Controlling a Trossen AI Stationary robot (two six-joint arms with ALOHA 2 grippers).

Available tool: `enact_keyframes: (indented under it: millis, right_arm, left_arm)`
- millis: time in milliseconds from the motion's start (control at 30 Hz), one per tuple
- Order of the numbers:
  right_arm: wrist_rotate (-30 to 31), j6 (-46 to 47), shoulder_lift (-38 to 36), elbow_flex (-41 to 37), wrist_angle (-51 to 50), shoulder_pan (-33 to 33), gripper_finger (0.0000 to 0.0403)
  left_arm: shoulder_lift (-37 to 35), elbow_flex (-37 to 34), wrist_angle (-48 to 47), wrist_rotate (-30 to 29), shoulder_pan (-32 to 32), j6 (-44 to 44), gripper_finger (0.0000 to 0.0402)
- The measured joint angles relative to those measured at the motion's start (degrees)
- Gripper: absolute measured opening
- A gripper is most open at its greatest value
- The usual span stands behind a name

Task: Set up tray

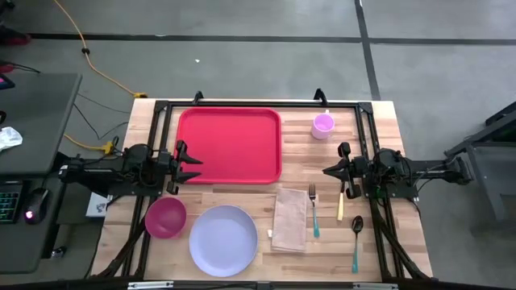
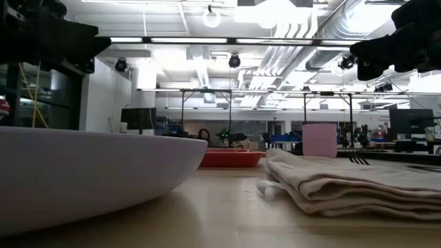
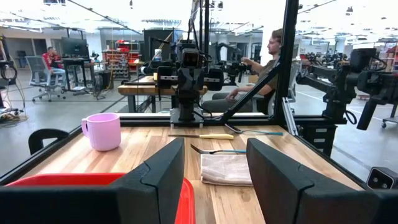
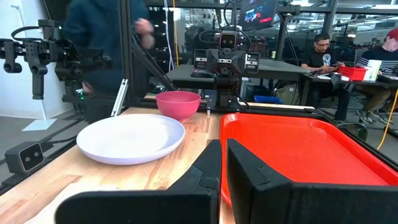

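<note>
The tray is lying flat on the far half of the wooden table, left of centre in the high view, with nothing resting in it. Its red surface is also being shown in the right wrist view and, as a low red strip, in the low view.

At three o'clock from the tray, near the far edge, a pink mug is standing upright, apart from the rim. At five o'clock a folded beige napkin is lying, with a fork just beside it, then a knife and a spoon farther toward the right. At six o'clock a round lavender plate is resting near the front edge, and at seven o'clock a magenta bowl is sitting just beside the plate.

The left gripper is being held at nine o'clock from the tray, over its left rim, with its fingers partly open and nothing between them. The right gripper is being held at about four o'clock, well apart from the tray's right edge and above the cutlery, its fingers pressed together on nothing.

People are being seen seated at desks in the room beyond the table.
</note>
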Motion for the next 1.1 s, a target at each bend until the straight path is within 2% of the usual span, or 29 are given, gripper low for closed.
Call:
enact_keyframes:
  millis: [1033, 1100]
  right_arm:
    - [0.01, 0.00, 0.01, -0.02, -0.02, 0.00, 0.0000]
    - [-0.01, 0.00, 0.01, -0.02, -0.02, 0.00, 0.0000]
  left_arm:
    - [-0.01, 0.00, 0.01, -0.02, 0.00, -0.01, 0.0207]
    - [0.01, 0.00, 0.49, -2.86, -0.01, 0.06, 0.0207]
